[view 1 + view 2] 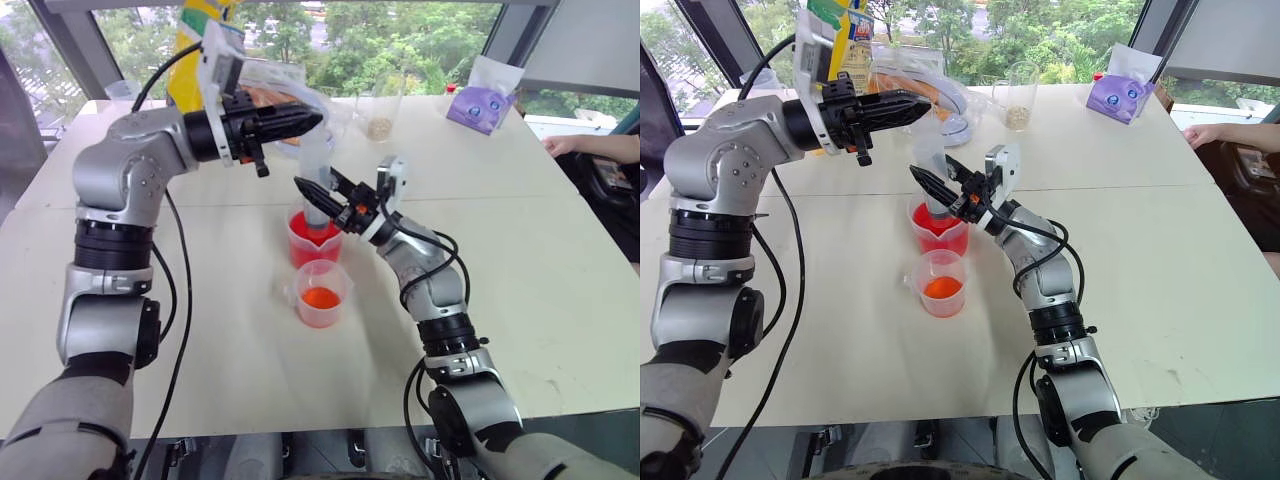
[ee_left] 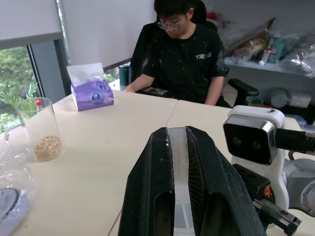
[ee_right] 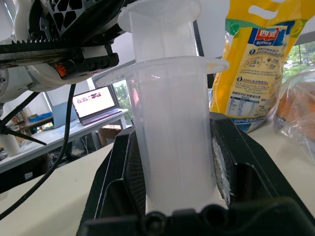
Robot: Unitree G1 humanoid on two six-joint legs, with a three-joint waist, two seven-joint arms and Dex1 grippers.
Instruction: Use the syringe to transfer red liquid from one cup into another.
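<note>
The syringe (image 1: 316,160) stands upright with its tip down in the larger cup (image 1: 312,248), which holds deep red liquid (image 1: 303,252). My right gripper (image 1: 313,190) is shut on the syringe's clear barrel (image 3: 172,142) from the right, just above that cup. From the left, level above it, my left gripper (image 1: 308,120) is shut on the plunger's top; a clear strip (image 2: 178,187) shows between its fingers. The smaller cup (image 1: 322,295) sits in front of the larger one, with orange-red liquid (image 1: 321,298) in its bottom.
At the table's far side stand a yellow bag (image 1: 195,45), plastic-wrapped food (image 1: 270,92), a glass jar with grains (image 1: 378,118) and a purple tissue pack (image 1: 485,102). A person sits at the right edge, hand (image 1: 562,146) on the table.
</note>
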